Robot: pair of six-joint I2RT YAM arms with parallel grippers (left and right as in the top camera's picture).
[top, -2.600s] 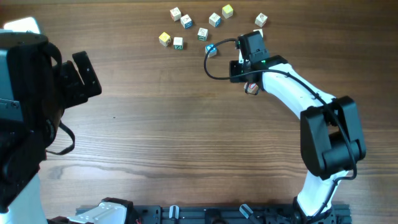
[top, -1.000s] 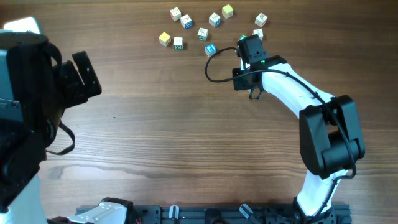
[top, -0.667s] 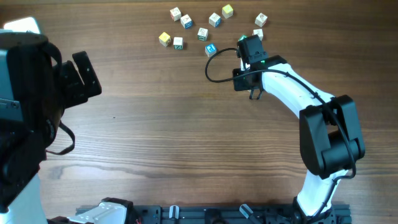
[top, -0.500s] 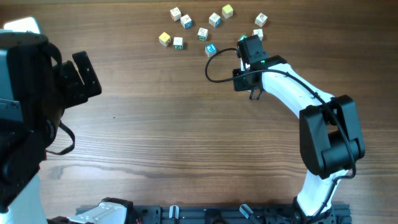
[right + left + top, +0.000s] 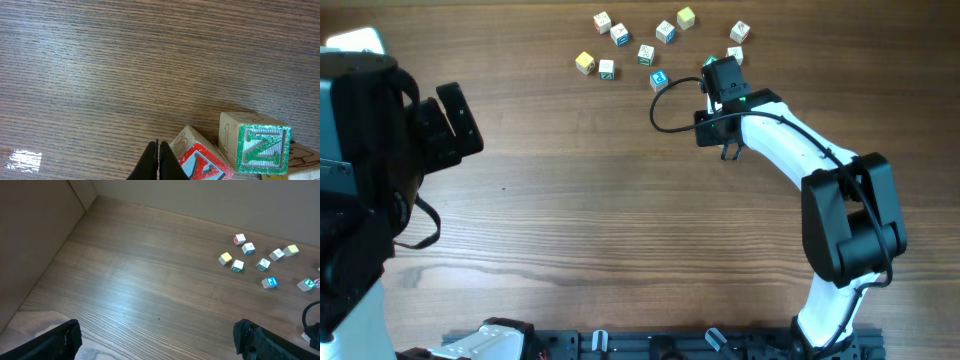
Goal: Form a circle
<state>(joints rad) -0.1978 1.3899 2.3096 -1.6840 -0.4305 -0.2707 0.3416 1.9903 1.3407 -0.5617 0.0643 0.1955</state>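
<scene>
Over the table [image 5: 620, 220], on the overhead view, I see the letter cubes [image 5: 645, 54] lying in a loose, open scatter. Most sit to the left of the green Z cube [image 5: 708, 63], and two more are just to its right. They do not yet close into a ring. My right gripper [image 5: 718, 75] sits right against the green Z cube, which is mostly hidden under the wrist housing. My left gripper [image 5: 455, 118] hangs well off to the left of that cube, over bare wood.

From the left wrist camera, the green Z cube [image 5: 306, 284] shows near the right edge, with a blue-print cube [image 5: 269, 282] just left of it. The others are strung out farther left and a little beyond. My left fingers [image 5: 65, 340] stand as wide apart as they go, with nothing between them.

On the right wrist camera, my right fingers are pressed fully together and hold nothing. Their tips rest at the left corner of a red-letter cube [image 5: 200, 160], which sits turned at an angle just left of the green Z cube [image 5: 257, 147]. I cannot tell whether those two cubes touch.
</scene>
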